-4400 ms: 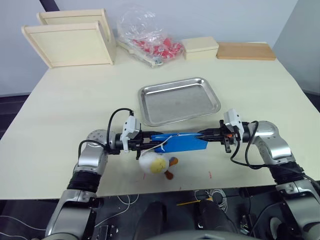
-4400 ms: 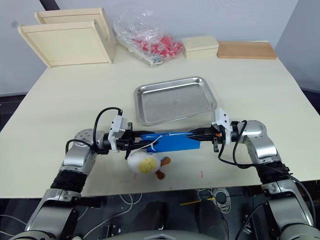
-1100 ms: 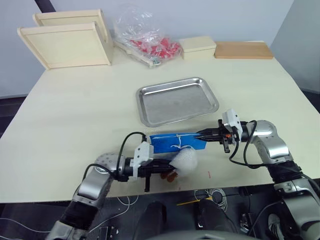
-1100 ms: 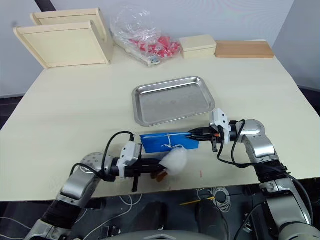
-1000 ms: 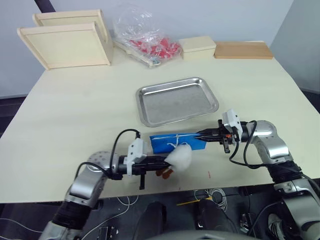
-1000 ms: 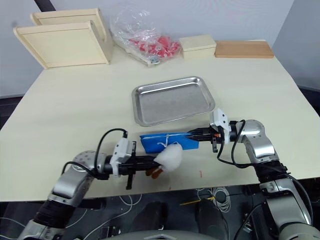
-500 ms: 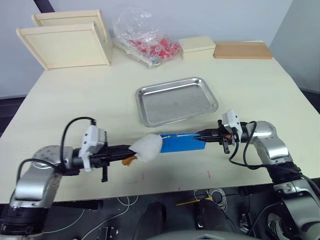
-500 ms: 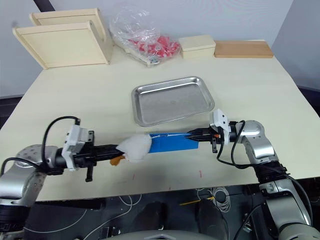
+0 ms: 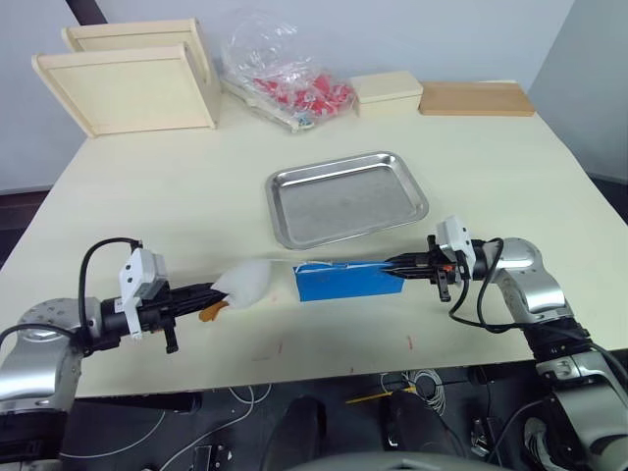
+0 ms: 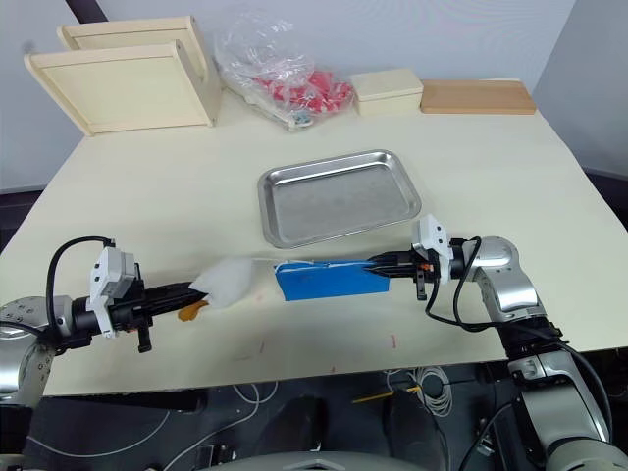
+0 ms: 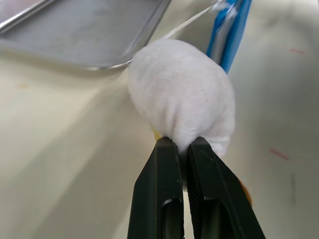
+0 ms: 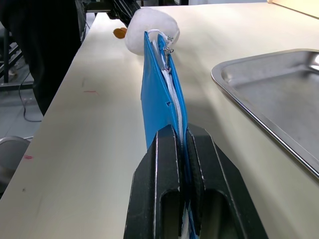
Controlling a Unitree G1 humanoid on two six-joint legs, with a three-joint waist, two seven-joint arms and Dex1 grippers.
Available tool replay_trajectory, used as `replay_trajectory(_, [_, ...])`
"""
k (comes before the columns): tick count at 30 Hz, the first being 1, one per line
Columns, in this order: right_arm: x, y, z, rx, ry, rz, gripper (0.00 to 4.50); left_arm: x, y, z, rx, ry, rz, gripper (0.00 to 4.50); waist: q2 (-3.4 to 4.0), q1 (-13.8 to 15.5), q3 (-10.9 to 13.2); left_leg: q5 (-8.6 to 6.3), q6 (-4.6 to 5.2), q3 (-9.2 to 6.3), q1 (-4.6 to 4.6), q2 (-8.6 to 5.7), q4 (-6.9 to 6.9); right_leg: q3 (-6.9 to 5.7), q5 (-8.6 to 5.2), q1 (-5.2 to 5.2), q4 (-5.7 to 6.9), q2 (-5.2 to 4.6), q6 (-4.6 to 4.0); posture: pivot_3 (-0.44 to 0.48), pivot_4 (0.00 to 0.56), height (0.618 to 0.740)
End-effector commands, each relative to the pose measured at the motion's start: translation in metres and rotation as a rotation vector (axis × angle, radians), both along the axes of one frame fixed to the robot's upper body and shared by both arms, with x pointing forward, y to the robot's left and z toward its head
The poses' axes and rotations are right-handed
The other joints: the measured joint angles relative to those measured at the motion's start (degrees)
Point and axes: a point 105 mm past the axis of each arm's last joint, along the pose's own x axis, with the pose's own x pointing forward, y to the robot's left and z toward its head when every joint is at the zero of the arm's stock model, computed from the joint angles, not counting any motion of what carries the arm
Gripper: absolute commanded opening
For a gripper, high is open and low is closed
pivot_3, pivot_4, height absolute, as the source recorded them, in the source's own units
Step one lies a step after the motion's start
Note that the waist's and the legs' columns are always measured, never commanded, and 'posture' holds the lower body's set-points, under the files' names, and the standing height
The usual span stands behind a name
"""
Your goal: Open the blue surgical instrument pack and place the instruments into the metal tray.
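The blue surgical instrument pack stands on its long edge just in front of the metal tray, zipper side up. My right gripper is shut on its right end, and the zipper runs away from the fingers. A white plush toy hangs off the pack's left end on a thin white cord. My left gripper is shut on that toy, left of the pack. The instruments are hidden inside the pack. The tray holds nothing.
Two pale wooden framed trays lean at the back left. Beside them lie a clear plastic bag of red items, a small pale box and a wooden board. The table's front edge runs just below both arms.
My left gripper has carried the plush toy from in front of the pack out to the left, drawing the cord taut. The right gripper and the pack have stayed in place.
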Motion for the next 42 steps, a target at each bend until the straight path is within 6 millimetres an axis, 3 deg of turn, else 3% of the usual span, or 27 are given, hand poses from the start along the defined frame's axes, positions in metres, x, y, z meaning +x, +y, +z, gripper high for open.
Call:
replay_trajectory(1, [-0.001,-0.002,-0.008,-0.026,0.024,-0.006,0.0,0.002,0.021,0.008,0.049,-0.036,0.072,0.05,0.0,0.0,0.0,0.0,0.0,-0.01,0.0,0.0,0.0,-0.01,0.0,0.0,0.0,0.0,0.0,0.0,0.15,0.74])
replay_trajectory(9, [-0.002,-0.004,-0.009,-0.024,0.027,-0.013,0.0,0.005,0.04,0.027,0.011,-0.123,0.154,0.05,-0.02,0.1,0.0,0.0,0.0,-0.01,-0.01,0.02,0.0,-0.02,0.0,-0.01,0.0,-0.06,0.0,0.0,0.15,0.74])
replay_trajectory(22, [-0.002,-0.002,-0.012,-0.021,0.032,-0.009,0.0,-0.011,0.078,0.02,0.098,-0.102,0.32,0.05,-0.03,0.0,0.0,0.0,0.0,0.0,0.01,0.03,-0.04,-0.02,0.0,-0.02,-0.01,-0.16,-0.01,0.0,0.15,0.74])
replay_trajectory(29, [-0.001,-0.003,-0.011,-0.024,0.031,-0.008,0.0,-0.016,0.086,0.004,0.142,-0.067,0.389,0.05,-0.05,0.0,0.0,-0.01,-0.01,0.0,0.01,0.06,-0.05,-0.02,0.0,-0.02,-0.01,-0.31,-0.02,0.0,0.15,0.74])
replay_trajectory(35, [-0.001,-0.003,-0.005,-0.014,0.025,-0.01,0.0,-0.019,0.077,-0.02,0.178,0.017,0.371,0.05,-0.06,0.0,0.0,-0.01,-0.01,0.02,0.02,0.06,-0.06,-0.01,0.0,-0.02,-0.01,-0.37,-0.01,0.0,0.15,0.74])
replay_trajectory(42, [-0.002,0.003,0.017,0.072,0.036,0.0,0.0,-0.019,0.078,-0.039,0.227,0.079,0.368,0.05,0.03,0.0,0.0,-0.01,-0.01,0.02,0.03,0.04,-0.06,-0.01,0.0,-0.01,-0.01,-0.42,-0.02,0.0,0.15,0.74])
